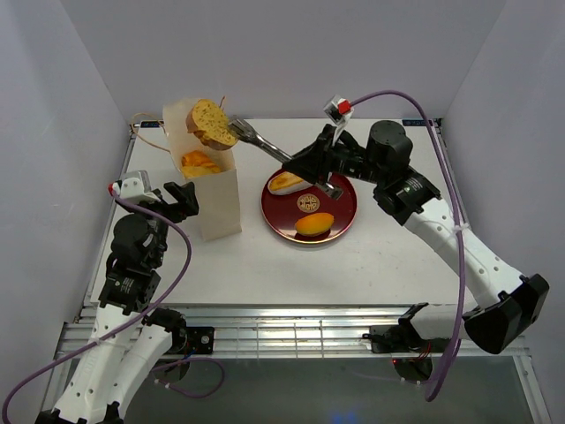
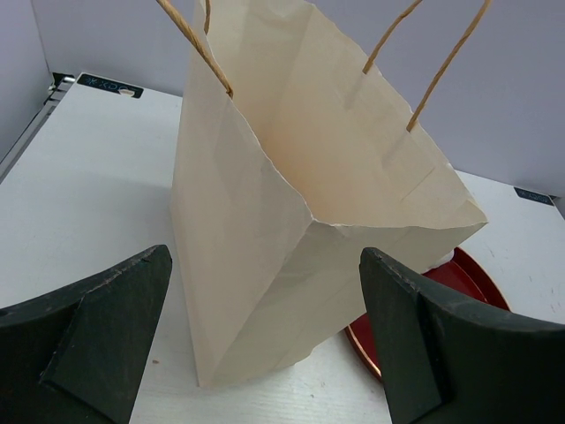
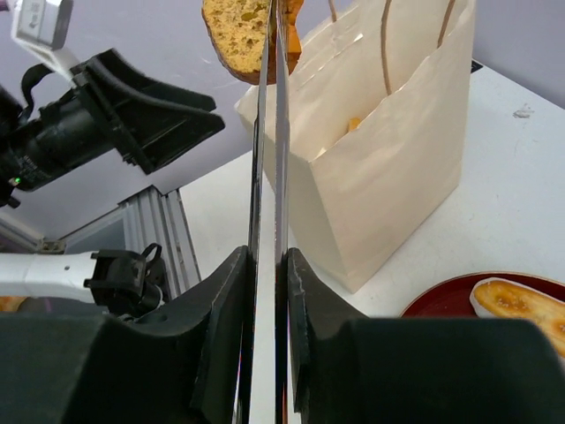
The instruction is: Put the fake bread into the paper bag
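Top external view: a tall cream-beige paper bag with brown string handles stands upright near the left edge of the white desk, its mouth open. Inside lies a glossy golden-orange pastry.

Just right of the bag sits a dark red round plate. It carries a long cream-striped roll at its far-left rim and an oval orange bun at its near side.

Your right gripper is pressed together on silver metal tongs. Their long axis runs from above the plate toward the desk's far-left corner. The tong tips pinch a flat, speckled golden-brown toy bread slice, held in the air above the far end of the bag's mouth. Its long side lies roughly in line with the tongs.

Your left gripper is spread wide just beside the bag's left wall, holding nothing; you cannot tell whether it touches the paper.

Right wrist view shows the tong blades squeezed together and a glimpse of orange inside the bag. Left wrist view shows the bag's outer and inner walls, open mouth, handles and a piece of plate rim.
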Robot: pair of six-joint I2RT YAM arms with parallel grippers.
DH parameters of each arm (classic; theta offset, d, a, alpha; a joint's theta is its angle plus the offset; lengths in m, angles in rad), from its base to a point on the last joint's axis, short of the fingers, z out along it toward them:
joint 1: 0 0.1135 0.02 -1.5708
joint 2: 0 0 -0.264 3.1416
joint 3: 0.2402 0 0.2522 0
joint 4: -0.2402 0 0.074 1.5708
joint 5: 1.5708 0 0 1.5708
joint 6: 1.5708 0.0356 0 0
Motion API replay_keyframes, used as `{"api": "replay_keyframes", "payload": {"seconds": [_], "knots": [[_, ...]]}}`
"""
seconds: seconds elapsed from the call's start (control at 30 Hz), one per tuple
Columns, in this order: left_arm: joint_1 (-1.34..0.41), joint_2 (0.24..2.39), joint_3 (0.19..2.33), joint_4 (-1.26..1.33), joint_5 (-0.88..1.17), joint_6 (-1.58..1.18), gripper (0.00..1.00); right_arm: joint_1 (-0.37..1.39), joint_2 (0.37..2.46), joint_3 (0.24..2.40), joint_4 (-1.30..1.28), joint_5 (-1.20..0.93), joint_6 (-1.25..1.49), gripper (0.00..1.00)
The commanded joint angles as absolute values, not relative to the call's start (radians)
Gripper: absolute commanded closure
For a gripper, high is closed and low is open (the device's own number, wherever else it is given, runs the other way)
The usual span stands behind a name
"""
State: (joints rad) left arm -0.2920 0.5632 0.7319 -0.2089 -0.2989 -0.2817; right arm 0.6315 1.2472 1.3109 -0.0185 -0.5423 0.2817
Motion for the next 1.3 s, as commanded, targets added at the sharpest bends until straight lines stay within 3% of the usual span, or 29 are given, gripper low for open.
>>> {"api": "replay_keyframes", "payload": {"seconds": [0.0,0.33,0.57,0.77,1.27], "knots": [[-0.298,0.551,0.738,-0.202,-0.298,-0.282,0.02,0.638,1.304,1.423,0.069,-0.469,0.301,0.74],[-0.299,0.546,0.736,-0.201,-0.29,-0.282,0.02,0.65,1.549,1.632,0.046,-0.497,0.359,0.74],[-0.299,0.545,0.736,-0.201,-0.29,-0.282,0.02,0.652,1.611,1.675,0.046,-0.46,0.36,0.73],[-0.302,0.542,0.738,-0.201,-0.293,-0.282,0.02,0.652,1.658,1.718,0.005,-0.477,0.361,0.5],[-0.305,0.546,0.733,-0.201,-0.298,-0.282,0.02,0.652,1.576,1.72,0.026,-0.525,0.388,0.48]]}}
